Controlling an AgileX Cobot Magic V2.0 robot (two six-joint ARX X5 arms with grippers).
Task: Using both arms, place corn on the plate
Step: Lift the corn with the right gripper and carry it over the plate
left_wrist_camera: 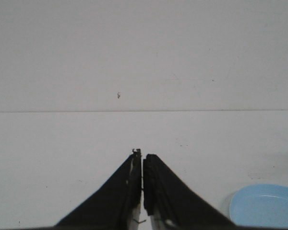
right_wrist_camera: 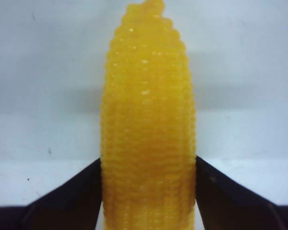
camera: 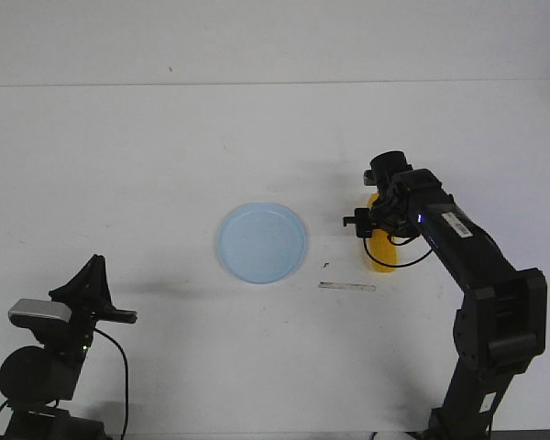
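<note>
The yellow corn (right_wrist_camera: 148, 120) stands lengthwise between the two black fingers of my right gripper (right_wrist_camera: 148, 182), which press on both its sides. In the front view the corn (camera: 383, 255) shows partly beneath the right gripper (camera: 378, 225), to the right of the pale blue plate (camera: 262, 242) and apart from it. Whether the corn rests on the table I cannot tell. My left gripper (camera: 96, 271) is at the near left, far from the plate, its fingers (left_wrist_camera: 134, 172) pressed together with nothing between them. A part of the plate's rim (left_wrist_camera: 240, 199) shows beside it.
A short grey strip (camera: 346, 287) and a small dark speck (camera: 325, 265) lie on the white table between the plate and the right arm's base (camera: 481, 385). The table's far edge meets a white wall (camera: 257, 41).
</note>
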